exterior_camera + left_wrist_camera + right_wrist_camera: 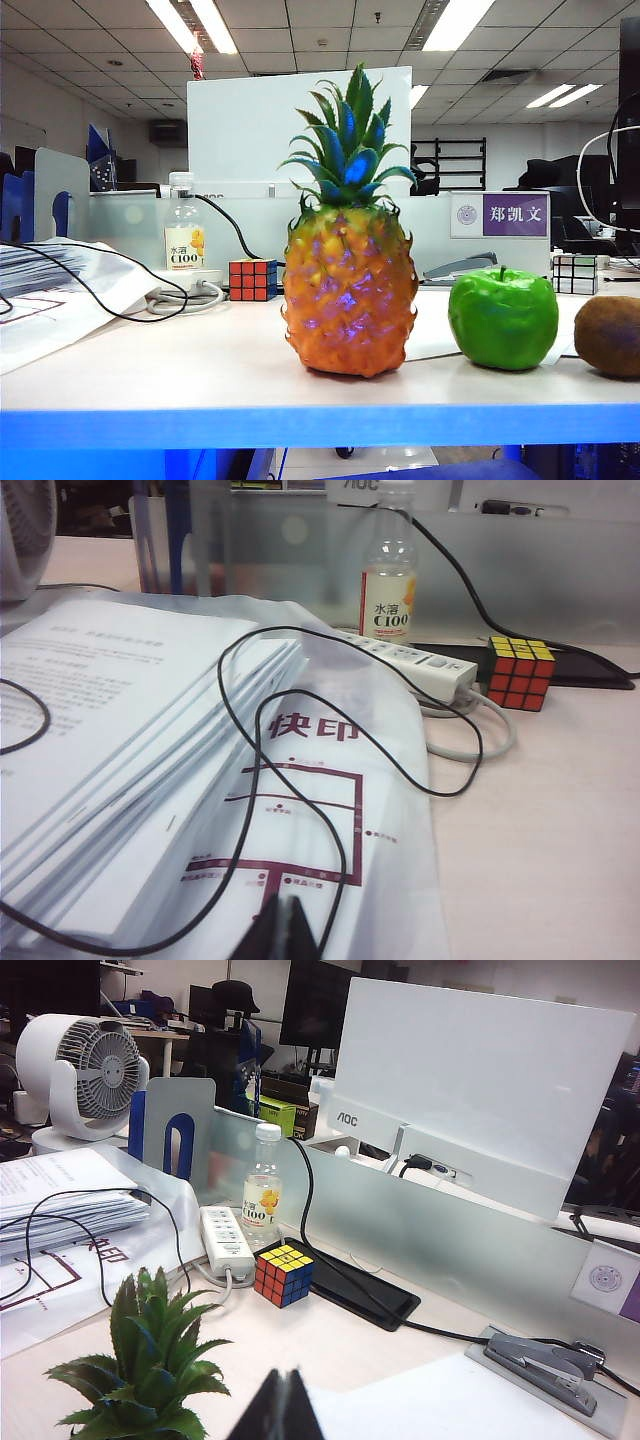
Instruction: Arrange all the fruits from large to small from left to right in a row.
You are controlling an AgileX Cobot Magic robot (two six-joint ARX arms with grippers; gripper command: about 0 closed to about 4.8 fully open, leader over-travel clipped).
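Note:
In the exterior view the fruits stand in a row near the table's front edge. The orange pineapple (350, 295) with its green crown is on the left, the green apple (503, 318) to its right, and the brown kiwi (608, 336) at the right edge, partly cut off. Neither gripper shows in that view. My left gripper (287, 930) is nearly shut above a bagged paper stack (150, 780), with no fruit in its view. My right gripper (283, 1405) is shut and empty beside the pineapple's crown (150, 1370).
A clear bottle (184, 235), a Rubik's cube (252, 280) and a white power strip (190, 285) sit behind the pineapple. Black cables (250, 810) loop over the papers. A second cube (575, 273), a stapler (545, 1360), a black flat device (365, 1295) and a fan (85, 1075) stand further back.

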